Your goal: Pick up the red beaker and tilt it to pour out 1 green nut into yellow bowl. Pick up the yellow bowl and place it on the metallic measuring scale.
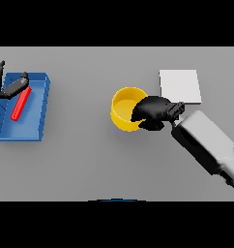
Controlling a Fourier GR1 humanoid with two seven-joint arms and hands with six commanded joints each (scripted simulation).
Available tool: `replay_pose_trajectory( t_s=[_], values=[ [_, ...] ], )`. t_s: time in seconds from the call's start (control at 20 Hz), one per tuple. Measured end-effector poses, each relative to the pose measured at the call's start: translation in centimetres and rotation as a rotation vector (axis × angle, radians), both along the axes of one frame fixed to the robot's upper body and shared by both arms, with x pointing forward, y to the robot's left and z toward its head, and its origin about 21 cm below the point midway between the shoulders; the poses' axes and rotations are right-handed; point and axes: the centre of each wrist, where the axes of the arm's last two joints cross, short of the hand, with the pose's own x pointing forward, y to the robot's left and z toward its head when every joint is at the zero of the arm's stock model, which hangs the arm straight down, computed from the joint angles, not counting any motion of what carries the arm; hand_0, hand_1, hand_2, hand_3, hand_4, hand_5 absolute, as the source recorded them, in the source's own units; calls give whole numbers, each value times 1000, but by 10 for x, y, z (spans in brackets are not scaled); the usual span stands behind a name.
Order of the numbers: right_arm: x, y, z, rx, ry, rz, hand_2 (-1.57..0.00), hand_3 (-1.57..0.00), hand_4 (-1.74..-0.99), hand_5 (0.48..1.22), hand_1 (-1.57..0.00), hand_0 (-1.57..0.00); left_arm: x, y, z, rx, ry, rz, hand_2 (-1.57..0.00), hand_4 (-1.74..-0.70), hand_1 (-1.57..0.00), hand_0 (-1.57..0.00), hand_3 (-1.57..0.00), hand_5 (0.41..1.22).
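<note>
The robot's right hand [155, 111] curls its dark fingers over the right rim of the yellow bowl [124, 107], gripping it near the middle of the grey table [90, 160], with the white and grey forearm slanting in from the table's lower right. Just beyond the hand, toward the far right edge, lies the pale square measuring scale [180, 85], close to the bowl but not touching it. Well apart, at the table's left edge, a blue tray [39, 104] holds the red beaker [21, 104], lying tilted on its side. The left hand [7, 87] hovers over the tray's far left corner, fingers spread and straight, one dark finger reaching the beaker's upper end without closing round it.
</note>
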Motion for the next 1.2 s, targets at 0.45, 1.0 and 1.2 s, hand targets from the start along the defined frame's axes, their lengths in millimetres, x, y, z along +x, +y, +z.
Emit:
replay_pose_trajectory(
  t_s=[0.45, 1.0, 1.2],
  values=[
    [2, -18, 47, -7, -77, -65, -1564, -1238, -1719, 1220, -1569, -1569, 3, 1, -1, 3, -7, -8, 1, -800, 1, 1, 1, 723],
    [48, -81, 62, -15, -196, -302, -1570, -1205, -1720, 1221, -1571, -1571, -5, -3, 13, 2, 6, 17, 1, -824, 1, 1, 1, 759],
    [59, -100, 53, -12, -186, -354, -1571, -1168, -1720, 1221, -1571, -1571, -7, -1, 13, 10, 8, 31, 1, -829, 1, 1, 1, 774]
  ],
)
